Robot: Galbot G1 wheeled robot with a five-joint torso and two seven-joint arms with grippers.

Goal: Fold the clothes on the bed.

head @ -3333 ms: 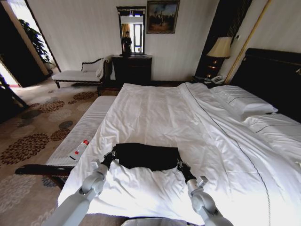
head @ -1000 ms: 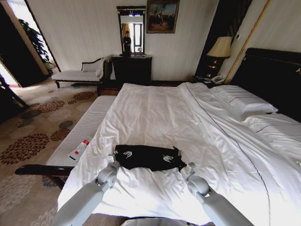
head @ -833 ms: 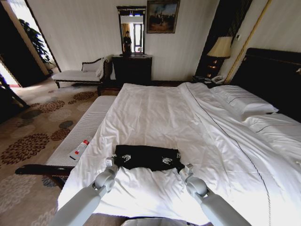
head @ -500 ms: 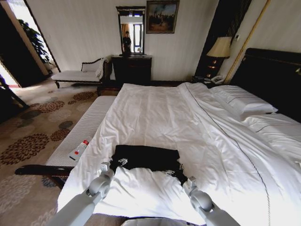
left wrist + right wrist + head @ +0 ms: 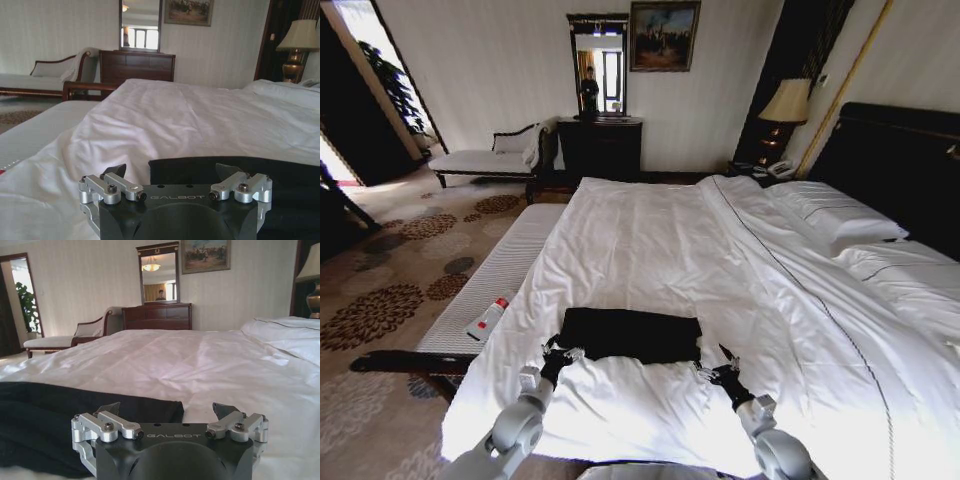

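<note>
The clothes lie as a flat black rectangle near the foot of the bed, with no lettering showing. My left gripper hovers open at the garment's near left corner, off the fabric. My right gripper is open just off the near right corner. In the left wrist view the left gripper has its fingers spread, with the black clothes lying just beyond them. The right wrist view has the right gripper spread wide, and the clothes lie flat on the sheet to one side.
A white-cushioned bench runs along the bed's left side with a small bottle on it. Pillows and a dark headboard are at the far right. A dresser with mirror and a chaise stand at the back wall.
Both grippers carried the garment's near edge forward, laid it over into a fold, let go and drew back toward me.
</note>
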